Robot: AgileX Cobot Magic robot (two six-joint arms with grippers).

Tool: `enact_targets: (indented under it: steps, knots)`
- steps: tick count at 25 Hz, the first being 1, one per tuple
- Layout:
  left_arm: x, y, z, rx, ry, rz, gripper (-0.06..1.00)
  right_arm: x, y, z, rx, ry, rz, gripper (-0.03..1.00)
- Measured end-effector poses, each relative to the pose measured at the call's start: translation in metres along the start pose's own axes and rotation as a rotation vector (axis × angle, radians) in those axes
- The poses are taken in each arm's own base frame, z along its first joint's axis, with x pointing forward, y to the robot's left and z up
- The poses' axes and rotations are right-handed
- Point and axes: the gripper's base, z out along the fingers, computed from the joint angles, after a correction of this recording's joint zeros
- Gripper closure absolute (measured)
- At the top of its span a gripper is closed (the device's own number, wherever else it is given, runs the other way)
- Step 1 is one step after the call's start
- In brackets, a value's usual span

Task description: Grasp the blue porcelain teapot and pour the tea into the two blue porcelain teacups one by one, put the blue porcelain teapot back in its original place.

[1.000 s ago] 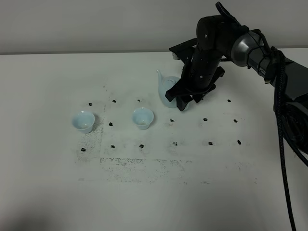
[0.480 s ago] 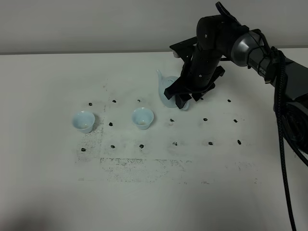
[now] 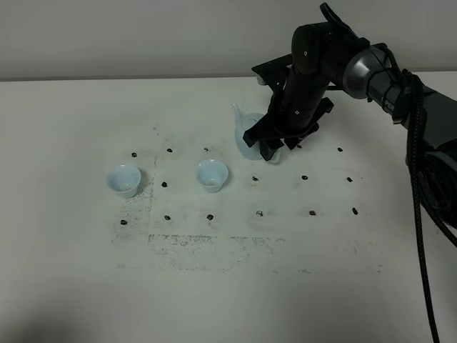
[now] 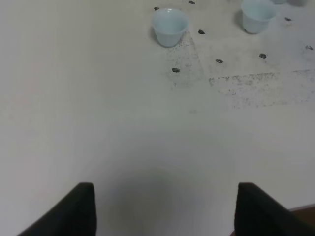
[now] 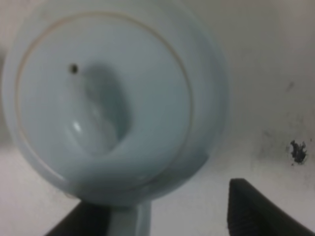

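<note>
Since a second ago: note slight sideways move of right gripper (image 3: 273,146) at the blue porcelain teapot (image 3: 248,133); hardly any shift over the last half second. Find teapot and both cups on the same spots as before.

Count one teapot, upright on white table (image 3: 228,286), right of centre and toward the far side, spout (image 3: 237,114) pointing left. See only spout, left flank, part of the lid and end of the handle in high view; rest hidden behind black arm (image 3: 314,64). From right wrist camera, look straight down on teapot (image 5: 197,98): one lid (image 5: 147,59), one knob (image 5: 106,105), one small vent hole (image 5: 74,68). See pale-blue strip, likely the handle (image 5: 129,221), running out between two dark fingers, just beside one finger (image 5: 81,221), with bare table up to the other. Read right gripper (image 5: 172,214) as spread apart, straddling that strip, not clamped on it.

Count two blue porcelain teacups, both upright and well apart: left teacup (image 3: 124,179) and centre teacup (image 3: 212,175), the latter near the teapot, on its spout side. Cannot tell whether either holds tea.

Find left gripper (image 4: 165,209) only in its own wrist view: two dark fingertips (image 4: 81,209) standing wide apart, table surface showing between them, left teacup (image 4: 169,25) and centre teacup (image 4: 257,14) well ahead.

Count about fourteen small black marks (image 3: 259,213) in three rough rows across the table, plus grey speckling near the front row.
</note>
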Motion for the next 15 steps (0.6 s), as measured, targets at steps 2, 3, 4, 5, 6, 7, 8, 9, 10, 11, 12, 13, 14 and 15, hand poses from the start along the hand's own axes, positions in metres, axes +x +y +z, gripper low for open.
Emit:
enact_targets:
  steps: [2,3,4,5,6,7,8,9,10,11,12,13,14,15]
  knots:
    - [0.0,0.0,0.0,0.0,0.0,0.0,0.34,0.0001,0.0,0.0,0.0,0.001,0.0,0.44]
    - [0.0,0.0,0.0,0.0,0.0,0.0,0.34,0.0001,0.0,0.0,0.0,0.001,0.0,0.44]
    - [0.0,0.0,0.0,0.0,0.0,0.0,0.34,0.0,0.0002,0.0,-0.002,0.001,0.001,0.44]
    - [0.0,0.0,0.0,0.0,0.0,0.0,0.34,0.0,0.0004,0.0,-0.005,0.0,0.002,0.44]
    - [0.0,0.0,0.0,0.0,0.0,0.0,0.34,0.0,0.0006,0.0,-0.007,0.0,0.003,0.44]
    - [0.0,0.0,0.0,0.0,0.0,0.0,0.34,-0.0001,0.0007,0.0,-0.008,-0.001,0.003,0.44]
    - [0.0,0.0,0.0,0.0,0.0,0.0,0.34,-0.0001,0.0008,0.0,-0.009,-0.001,0.003,0.44]
    - [0.0,0.0,0.0,0.0,0.0,0.0,0.34,-0.0002,0.0008,0.0,-0.008,-0.002,0.003,0.44]
    - [0.0,0.0,0.0,0.0,0.0,0.0,0.34,-0.0002,0.0009,0.0,-0.01,-0.002,0.004,0.44]
    - [0.0,0.0,0.0,0.0,0.0,0.0,0.34,-0.0002,0.0009,0.0,-0.01,-0.002,0.004,0.44]
    - [0.0,0.0,0.0,0.0,0.0,0.0,0.34,-0.0002,0.0009,0.0,-0.01,-0.002,0.004,0.44]
    - [0.0,0.0,0.0,0.0,0.0,0.0,0.34,-0.0002,0.0009,0.0,-0.01,-0.002,0.004,0.44]
    - [0.0,0.0,0.0,0.0,0.0,0.0,0.34,-0.0002,0.0009,0.0,-0.01,-0.002,0.004,0.45]
    - [0.0,0.0,0.0,0.0,0.0,0.0,0.34,-0.0002,0.0009,0.0,-0.01,-0.002,0.004,0.45]
